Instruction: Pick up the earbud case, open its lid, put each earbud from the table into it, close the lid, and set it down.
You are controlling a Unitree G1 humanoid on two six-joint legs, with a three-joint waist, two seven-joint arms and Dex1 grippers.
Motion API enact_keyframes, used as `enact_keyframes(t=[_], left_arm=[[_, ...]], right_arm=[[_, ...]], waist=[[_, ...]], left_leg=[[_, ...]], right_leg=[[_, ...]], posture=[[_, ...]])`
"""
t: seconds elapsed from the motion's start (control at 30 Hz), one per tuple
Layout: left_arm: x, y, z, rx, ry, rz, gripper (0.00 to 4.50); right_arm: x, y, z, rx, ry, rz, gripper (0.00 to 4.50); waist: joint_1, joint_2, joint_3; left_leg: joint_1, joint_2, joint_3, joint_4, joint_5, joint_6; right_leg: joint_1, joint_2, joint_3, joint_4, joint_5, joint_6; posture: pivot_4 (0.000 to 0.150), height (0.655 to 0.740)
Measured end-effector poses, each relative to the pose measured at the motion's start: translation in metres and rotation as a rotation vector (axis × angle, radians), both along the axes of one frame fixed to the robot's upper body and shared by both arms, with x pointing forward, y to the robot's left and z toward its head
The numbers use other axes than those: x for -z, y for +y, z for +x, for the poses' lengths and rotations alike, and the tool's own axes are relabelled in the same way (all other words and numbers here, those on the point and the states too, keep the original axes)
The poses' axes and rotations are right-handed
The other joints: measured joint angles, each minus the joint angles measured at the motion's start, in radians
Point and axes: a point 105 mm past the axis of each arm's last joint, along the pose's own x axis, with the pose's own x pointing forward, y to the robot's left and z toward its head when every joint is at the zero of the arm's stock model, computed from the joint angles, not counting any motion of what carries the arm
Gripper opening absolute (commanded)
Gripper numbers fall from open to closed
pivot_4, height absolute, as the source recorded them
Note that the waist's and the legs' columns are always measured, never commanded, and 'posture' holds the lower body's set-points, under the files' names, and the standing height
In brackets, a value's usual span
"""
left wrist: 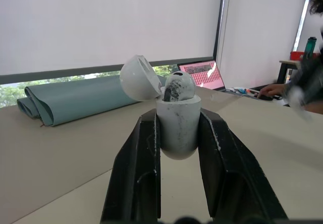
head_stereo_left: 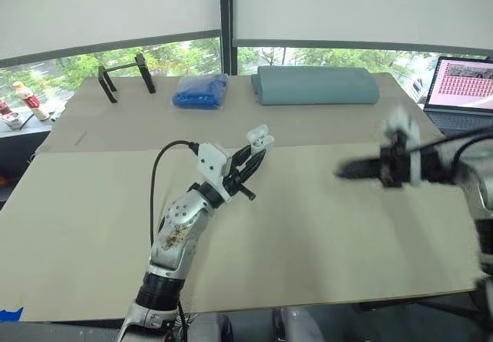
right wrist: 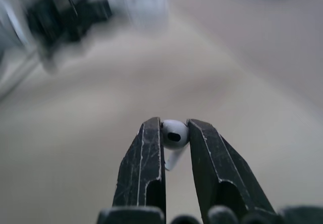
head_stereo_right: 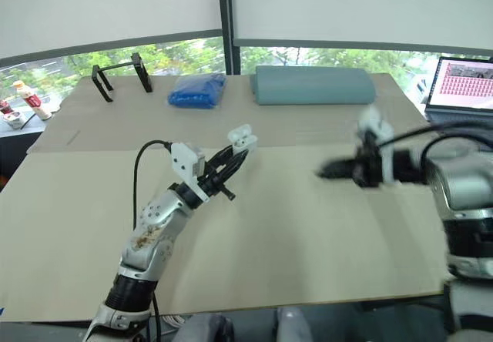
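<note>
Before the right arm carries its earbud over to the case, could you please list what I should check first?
1. Hold on the small white plastic earbud case between the left gripper fingers: ok.
2. Its rounded white lid swung open: ok.
3. Pinch on the loose white earbud in the right gripper: ok.
4. The first earbud seated in the case: ok. A free second slot: cannot tell.
5. Right gripper apart from the case, with bare beige table between them: ok.
</note>
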Motion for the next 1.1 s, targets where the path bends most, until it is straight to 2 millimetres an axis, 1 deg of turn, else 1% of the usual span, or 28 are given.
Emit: enact_keyframes(t=[0.07,0.17,0.23,0.33,0.37,0.47,0.5,0.7,0.8,0.9,1.1], left_arm=[[-0.005,-0.002,0.001,0.016,-0.011,-0.011,0.53],[-0.009,-0.002,0.002,0.035,-0.014,-0.023,0.53],[-0.01,-0.003,0.003,0.048,-0.014,-0.026,0.53],[-0.015,-0.005,0.002,0.068,-0.025,-0.035,0.53],[-0.018,-0.006,0.002,0.073,-0.032,-0.037,0.53],[-0.02,-0.007,0.002,0.081,-0.039,-0.035,0.53],[-0.02,-0.007,0.002,0.083,-0.039,-0.035,0.53],[-0.021,-0.01,0.0,0.098,-0.046,-0.036,0.53],[-0.022,-0.012,-0.002,0.107,-0.048,-0.035,0.53],[-0.022,-0.014,-0.002,0.112,-0.049,-0.035,0.53],[-0.021,-0.015,-0.003,0.119,-0.051,-0.028,0.53]], right_arm=[[-0.019,0.021,0.002,0.033,-0.062,0.144,0.34],[-0.029,0.038,0.004,0.089,-0.111,0.248,0.34],[-0.035,0.045,0.003,0.118,-0.159,0.271,0.34],[-0.041,0.053,0.0,0.14,-0.257,0.245,0.34],[-0.038,0.054,0.0,0.149,-0.276,0.227,0.34],[-0.023,0.053,0.004,0.169,-0.26,0.188,0.34],[-0.022,0.052,0.005,0.177,-0.261,0.182,0.34],[-0.021,0.051,0.01,0.198,-0.286,0.169,0.34],[-0.019,0.053,0.01,0.191,-0.285,0.162,0.34],[-0.015,0.057,0.01,0.181,-0.275,0.151,0.34],[-0.003,0.054,0.011,0.198,-0.249,0.117,0.34]], waist=[[0.007,0.0,0.0],[0.01,0.001,0.0],[0.008,0.001,0.0],[0.005,0.001,-0.001],[0.004,0.001,-0.001],[-0.001,0.001,0.0],[-0.002,0.001,0.0],[-0.006,0.001,0.0],[-0.006,0.001,0.0],[-0.007,0.001,0.0],[-0.006,0.001,0.0]], left_leg=[[-0.001,0.0,-0.001,0.0,0.002,-0.004],[-0.004,-0.002,0.0,0.0,0.002,-0.004],[-0.006,-0.003,0.0,0.0,0.002,-0.003],[-0.007,-0.004,0.0,0.0,0.002,-0.003],[-0.007,-0.004,-0.001,0.0,0.002,-0.002],[-0.007,-0.005,0.0,0.0,0.002,-0.002],[-0.007,-0.005,0.0,0.0,0.002,-0.002],[-0.005,-0.003,0.0,0.0,0.002,-0.003],[-0.003,-0.003,0.0,0.0,0.002,-0.003],[-0.002,-0.003,0.0,0.0,0.002,-0.001],[-0.002,-0.003,0.0,0.0,0.002,0.0]], right_leg=[[0.0,-0.002,-0.003,0.0,0.0,0.0],[-0.001,-0.004,-0.004,0.0,0.0,0.0],[-0.002,-0.004,-0.004,0.001,0.001,0.001],[-0.002,-0.004,-0.005,-0.001,0.001,0.002],[-0.001,-0.004,-0.006,-0.001,0.0,0.002],[-0.001,-0.003,-0.006,-0.001,0.0,0.003],[-0.001,-0.003,-0.006,-0.001,0.0,0.003],[-0.001,-0.003,-0.005,-0.002,0.0,0.003],[0.0,-0.002,-0.004,-0.001,0.0,0.003],[0.0,-0.002,-0.003,-0.001,0.0,0.003],[0.0,-0.003,-0.003,-0.001,0.0,0.003]], posture=[[0.15,0.74],[0.15,0.74],[0.15,0.74],[0.15,0.74],[0.15,0.74],[0.15,0.74],[0.15,0.74],[0.15,0.74],[0.15,0.74],[0.15,0.74],[0.15,0.74]])
